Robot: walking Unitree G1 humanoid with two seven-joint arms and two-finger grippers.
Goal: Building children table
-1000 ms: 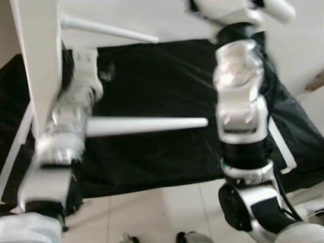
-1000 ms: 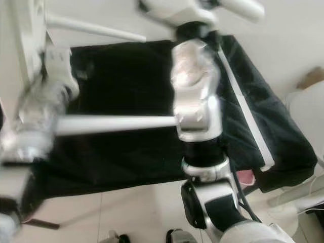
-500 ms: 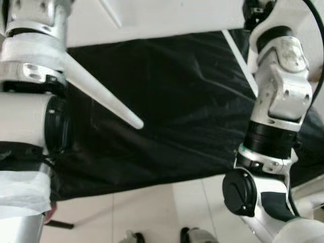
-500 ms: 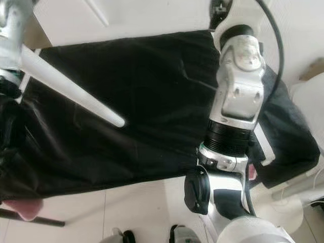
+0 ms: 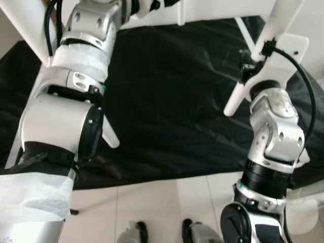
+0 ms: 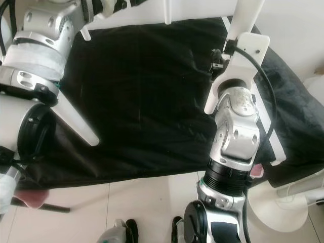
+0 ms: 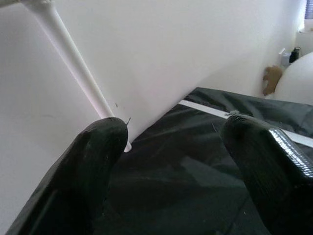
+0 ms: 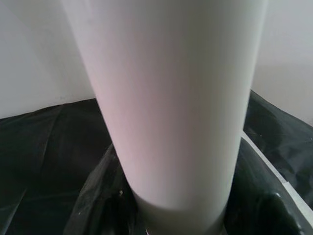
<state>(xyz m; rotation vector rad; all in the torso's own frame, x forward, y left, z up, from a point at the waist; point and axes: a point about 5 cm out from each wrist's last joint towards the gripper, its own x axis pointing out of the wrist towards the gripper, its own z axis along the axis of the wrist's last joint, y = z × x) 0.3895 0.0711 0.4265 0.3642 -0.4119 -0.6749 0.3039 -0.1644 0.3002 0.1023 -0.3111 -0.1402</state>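
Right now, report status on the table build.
Right hand clamped on a white table leg. Left hand open beside the white tabletop, over the black sheet. Nothing in the way.

Four white table legs point(image 6: 76, 119), one tabletop point(image 7: 161, 54)

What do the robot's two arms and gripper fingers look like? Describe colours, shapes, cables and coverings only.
Both arms are silver, built of rounded segments with black joint rings. The left arm has white wrapping on two segments; the right arm carries a black cable looping beside a white bracket. The left gripper has thick, rounded, glossy black fingers.
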